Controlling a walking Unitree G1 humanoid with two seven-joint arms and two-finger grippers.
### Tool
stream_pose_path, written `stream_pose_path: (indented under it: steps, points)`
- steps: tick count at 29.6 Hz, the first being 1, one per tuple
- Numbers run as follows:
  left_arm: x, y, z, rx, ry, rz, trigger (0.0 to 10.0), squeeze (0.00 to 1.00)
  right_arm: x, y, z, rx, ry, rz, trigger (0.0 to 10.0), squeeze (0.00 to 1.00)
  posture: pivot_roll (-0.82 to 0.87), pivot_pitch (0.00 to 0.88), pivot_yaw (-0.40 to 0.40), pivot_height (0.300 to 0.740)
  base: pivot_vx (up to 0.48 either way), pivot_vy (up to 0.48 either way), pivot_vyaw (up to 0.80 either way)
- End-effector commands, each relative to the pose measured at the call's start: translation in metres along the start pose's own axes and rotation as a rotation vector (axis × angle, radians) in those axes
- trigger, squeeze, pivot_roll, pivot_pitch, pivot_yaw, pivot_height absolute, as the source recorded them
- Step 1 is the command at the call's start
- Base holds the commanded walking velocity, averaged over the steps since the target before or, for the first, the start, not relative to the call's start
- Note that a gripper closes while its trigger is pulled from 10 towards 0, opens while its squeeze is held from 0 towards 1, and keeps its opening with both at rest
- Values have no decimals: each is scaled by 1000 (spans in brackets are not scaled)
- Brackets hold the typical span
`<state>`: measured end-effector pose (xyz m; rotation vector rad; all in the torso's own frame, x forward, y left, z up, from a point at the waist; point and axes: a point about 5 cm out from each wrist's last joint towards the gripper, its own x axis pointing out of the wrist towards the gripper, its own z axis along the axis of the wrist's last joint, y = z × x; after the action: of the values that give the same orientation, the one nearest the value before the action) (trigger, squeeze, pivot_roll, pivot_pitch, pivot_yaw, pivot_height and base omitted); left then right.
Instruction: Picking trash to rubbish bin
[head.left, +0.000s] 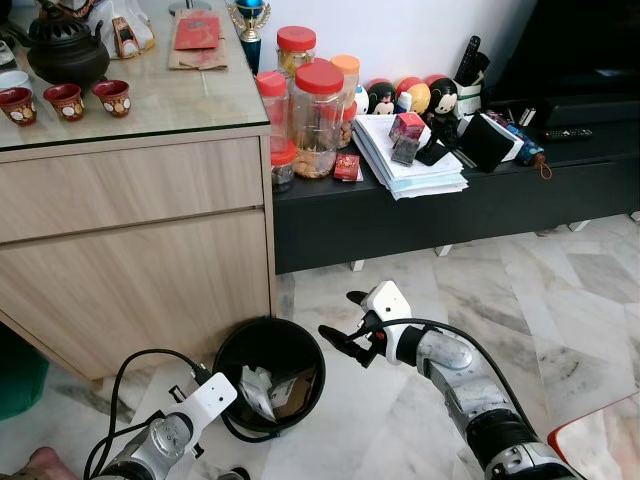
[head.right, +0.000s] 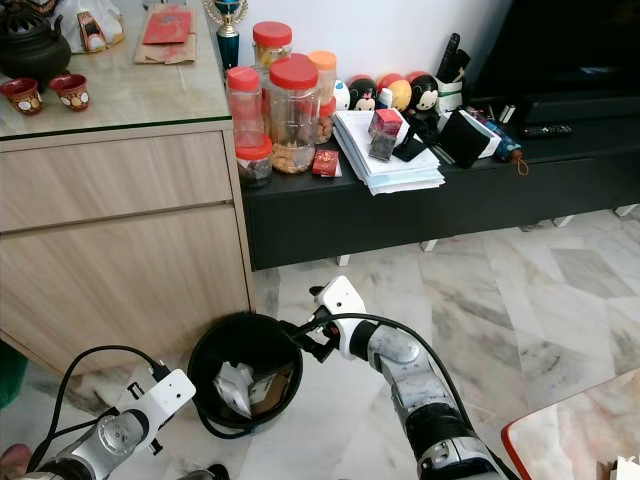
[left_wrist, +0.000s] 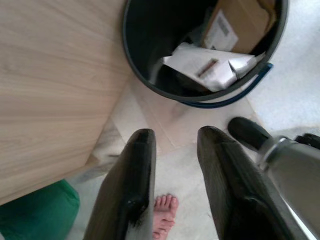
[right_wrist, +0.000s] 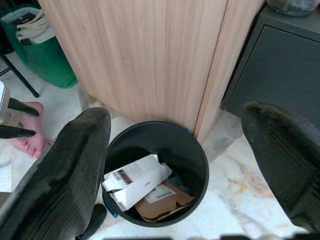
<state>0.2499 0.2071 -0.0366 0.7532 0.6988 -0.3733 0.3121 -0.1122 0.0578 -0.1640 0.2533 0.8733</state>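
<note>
Your left gripper (head.left: 232, 474) sits nearest you at the bottom edge, its fingers slightly apart and empty, with the round black plastic rubbish bin (head.left: 229, 352) at its 3 o'clock. Your right gripper (head.left: 337, 336) hovers at the bin's 3 o'clock, just beside the rim, fingers spread wide and empty. Inside the bin lie the crumpled white paper (right_wrist: 134, 182) and the brown cardboard piece (right_wrist: 160, 201).
</note>
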Motion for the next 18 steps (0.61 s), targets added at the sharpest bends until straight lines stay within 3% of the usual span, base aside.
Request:
stream_pose_path:
  steps: [1, 5, 7, 8, 10, 14, 18]
  points:
    - [1, 4, 6, -49, -38, 46, 10000, 0, -2, -2, -1, 11, -6, -26, 10000, 0, -11, 131, -102, 740, 0, 0, 0]
    - [0, 4, 6, -163, -55, 131, 10000, 0, -9, -13, -12, 74, -3, -154, 10000, 0, -6, 126, -101, 740, 0, 0, 0]
    - [-1, 1, 1, -305, -44, 174, 10000, 0, -13, -16, -19, 103, 15, -201, 10000, 0, -6, 126, -101, 740, 0, 0, 0]
    - [-3, -4, -6, -443, -24, 211, 10000, 0, -18, -20, -28, 149, 37, -251, 10000, 0, -10, 119, -94, 740, 0, 0, 0]
    - [-7, -10, -18, -577, 13, 263, 10000, 0, -29, -24, -42, 217, 72, -334, 10000, 0, -11, 117, -91, 740, 0, 0, 0]
    - [-13, -15, -34, -684, 59, 342, 10000, 0, -44, -30, -60, 304, 118, -459, 10000, 0, -5, 114, -86, 740, 0, 0, 0]
    - [-21, -18, -49, -781, 93, 436, 10000, 0, -64, -33, -83, 448, 168, -618, 10000, 0, 1, 110, -83, 740, 0, 0, 0]
